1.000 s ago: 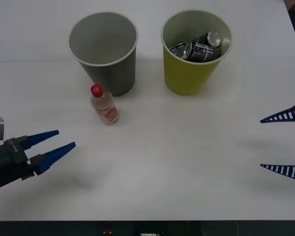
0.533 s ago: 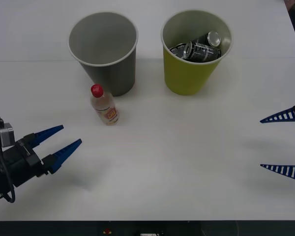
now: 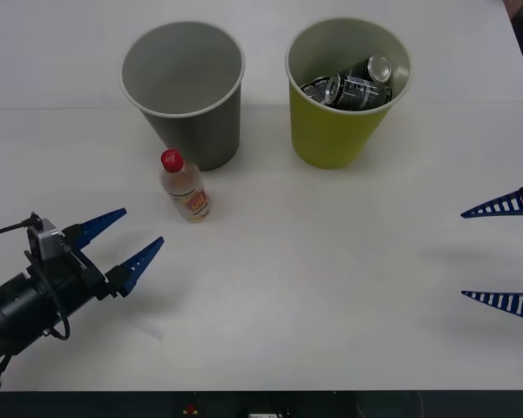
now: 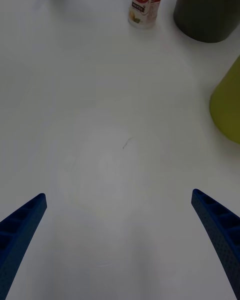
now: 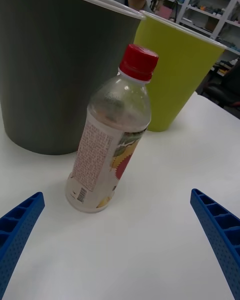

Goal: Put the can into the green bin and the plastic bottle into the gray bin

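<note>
— Where's the plastic bottle (image 3: 185,187)?
— I see it upright on the table (image 3: 331,279), just in front of the gray bin (image 3: 185,91). Cans (image 3: 353,84) lie inside the green bin (image 3: 344,91).
— And your tools?
— Left tool (image 3: 126,239) spread wide near the table's front-left corner, facing the bottle. Right tool (image 3: 501,252) released at the right edge.

Left gripper (image 3: 132,234) nearer plastic bottle (image 3: 186,189)

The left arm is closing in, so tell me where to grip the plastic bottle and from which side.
Grip the plastic bottle around its labelled middle, coming level from the near-left where the open left gripper is. It stands upright, and the gray bin stands close behind it.
</note>
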Robot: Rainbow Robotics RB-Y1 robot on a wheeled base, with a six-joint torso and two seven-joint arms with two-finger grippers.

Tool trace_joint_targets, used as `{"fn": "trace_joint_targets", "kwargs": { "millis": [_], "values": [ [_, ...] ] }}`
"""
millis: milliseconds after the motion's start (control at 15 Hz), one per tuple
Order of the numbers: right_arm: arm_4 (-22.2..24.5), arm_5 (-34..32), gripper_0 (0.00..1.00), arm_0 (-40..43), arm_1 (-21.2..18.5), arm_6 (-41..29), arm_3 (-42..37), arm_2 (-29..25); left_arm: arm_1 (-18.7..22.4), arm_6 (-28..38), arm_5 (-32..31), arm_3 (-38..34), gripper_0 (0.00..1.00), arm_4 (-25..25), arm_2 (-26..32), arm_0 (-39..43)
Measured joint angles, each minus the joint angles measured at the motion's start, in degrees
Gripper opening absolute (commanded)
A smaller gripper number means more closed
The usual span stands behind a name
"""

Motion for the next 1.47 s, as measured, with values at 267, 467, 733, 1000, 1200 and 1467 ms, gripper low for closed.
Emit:
{"fn": "trace_joint_targets", "kwargs": {
  "millis": [267,467,733,1000,1200,1467],
  "values": [
    [0.0,0.0,1.00,0.0,0.0,0.0,0.0,0.0,-4.7,-2.8,-1.1,4.6,1.00,1.8,-2.6,-3.3],
    [0.0,0.0,1.00,0.0,0.0,0.0,0.0,0.0,-7.8,-3.8,-1.2,8.2,1.00,1.8,-3.5,-5.4],
    [0.0,0.0,1.00,0.0,0.0,0.0,0.0,0.0,-12.7,-4.6,-2.5,14.2,1.00,3.2,-6.6,-9.6],
    [0.0,0.0,1.00,0.0,0.0,0.0,0.0,0.0,-17.0,-5.3,-2.6,18.8,1.00,4.4,-7.5,-12.6],
    [0.0,0.0,1.00,0.0,0.0,0.0,0.0,0.0,-20.3,-5.4,-2.6,22.3,1.00,5.0,-7.5,-14.1],
    [0.0,0.0,1.00,0.0,0.0,0.0,0.0,0.0,-23.0,-5.4,-2.5,24.4,1.00,6.3,-7.5,-15.5]
  ]
}}
